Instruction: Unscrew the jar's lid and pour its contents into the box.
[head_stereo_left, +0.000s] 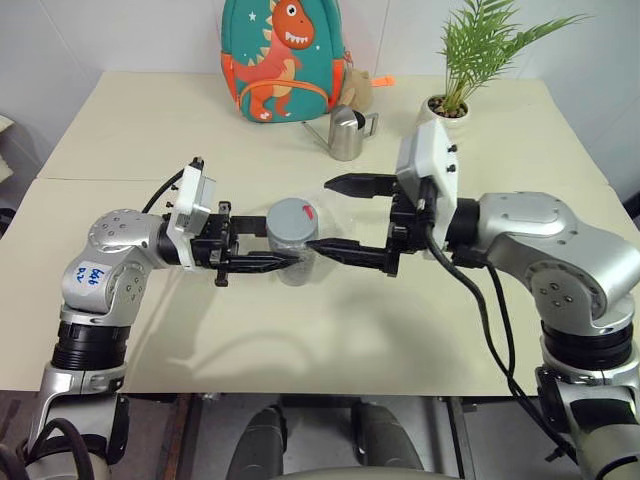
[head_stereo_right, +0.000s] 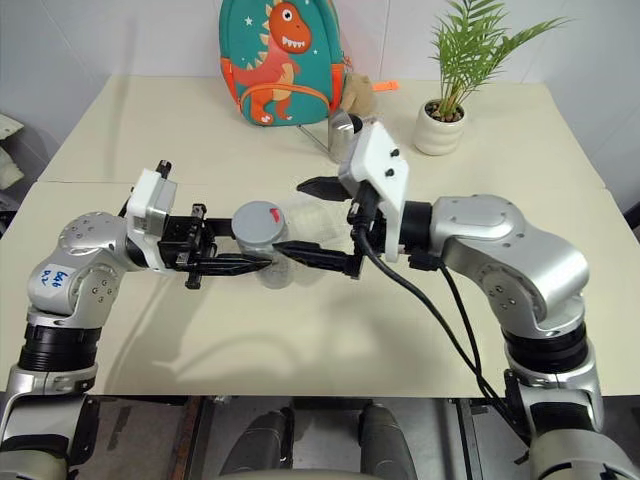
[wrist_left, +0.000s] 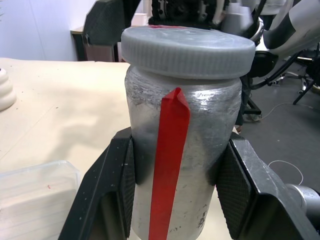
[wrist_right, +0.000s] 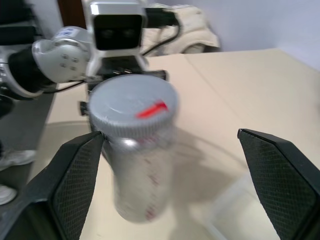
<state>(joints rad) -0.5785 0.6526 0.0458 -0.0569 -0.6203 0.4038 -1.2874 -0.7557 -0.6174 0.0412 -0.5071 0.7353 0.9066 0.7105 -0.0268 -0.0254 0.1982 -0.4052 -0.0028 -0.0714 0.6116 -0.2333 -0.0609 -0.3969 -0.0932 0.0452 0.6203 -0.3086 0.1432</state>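
While the lid (head_stereo_left: 292, 214) sits on the jar (wrist_left: 182, 165) with no gap showing under its rim, the unscrewing step is in hand, not the pour.

Left gripper (head_stereo_left: 262, 263): jaws clamped on the jar's body, below the cap, one pad on each side. Jar held upright above the table (head_stereo_left: 130, 130), near the middle, between the two arms. A red strip runs down its silvery side.

Right gripper (head_stereo_left: 338, 215): jaws spread wide, holding nothing. One finger passes the far side of the lid, the other reaches in at the near side at about jar height. From the right wrist view the cap lies off toward one finger, not centred between them.

Next move, as I judge it: centre the right jaws around the cap's ribbed edge, close firmly, then twist while the left hand keeps the body steady. Risk: a grip too low would catch the jar rather than the cap.

Box (wrist_left: 35, 197): clear shallow tray on the table just under and beside the held jar; it looks empty. Contents cannot be made out through the jar's wall.

Count:
- jars, one
- lids, one, with a red mark on top
- boxes, one
- grippers, two
- steel pitcher (head_stereo_left: 347, 131), one, far side
- dinosaur backpack (head_stereo_left: 283, 58), one, far edge
- potted plant (head_stereo_left: 462, 70), one, far right
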